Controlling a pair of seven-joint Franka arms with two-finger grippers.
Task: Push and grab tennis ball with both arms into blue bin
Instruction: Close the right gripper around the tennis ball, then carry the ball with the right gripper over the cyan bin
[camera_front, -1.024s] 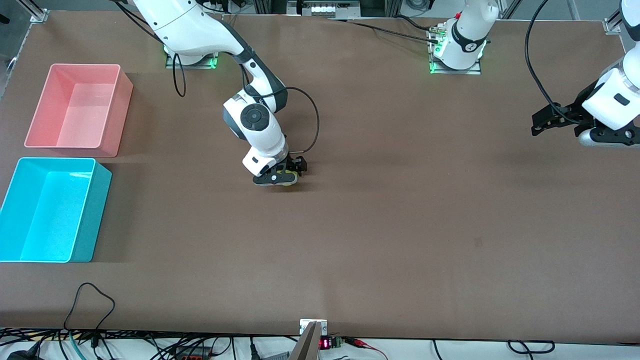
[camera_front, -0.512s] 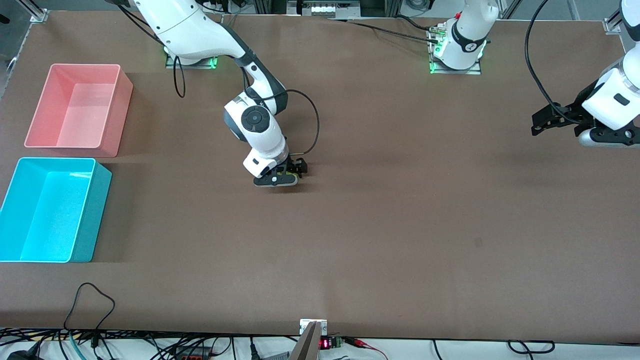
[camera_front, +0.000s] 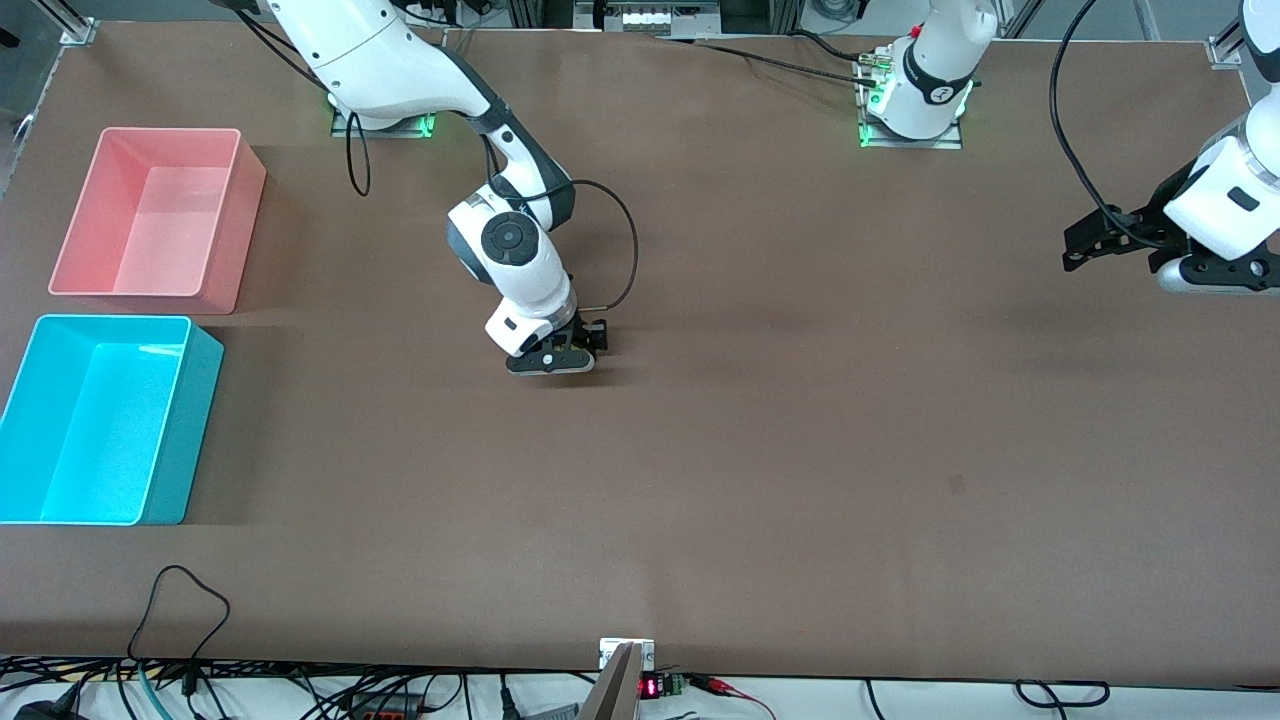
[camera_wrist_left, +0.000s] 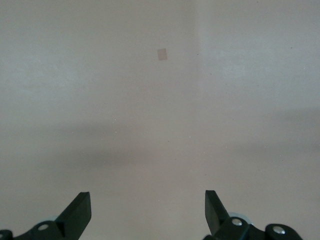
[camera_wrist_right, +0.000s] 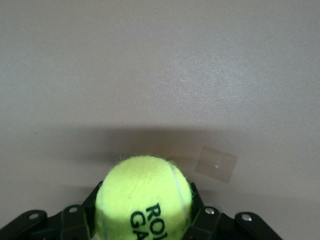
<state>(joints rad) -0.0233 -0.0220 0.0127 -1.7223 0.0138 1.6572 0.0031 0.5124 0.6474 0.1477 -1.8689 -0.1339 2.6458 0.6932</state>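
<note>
The tennis ball (camera_wrist_right: 145, 192), yellow-green with dark lettering, sits between the fingers of my right gripper (camera_wrist_right: 144, 207), which is shut on it. In the front view the right gripper (camera_front: 556, 354) is low over the middle of the table and hides the ball. The blue bin (camera_front: 110, 320) stands at the right arm's end of the table, near the front camera. My left gripper (camera_front: 1078, 245) waits open and empty in the air over the left arm's end of the table; its fingers (camera_wrist_left: 80, 212) stand wide apart over bare table.
A pink bin (camera_front: 170, 131) stands beside the blue bin, farther from the front camera. A small tape patch (camera_front: 957, 485) lies on the brown table. Cables (camera_front: 180, 600) run along the table's front edge.
The right gripper has shifted slightly over the ball; the yellow edge that showed under it a second ago is now hidden. The left arm has not moved.
</note>
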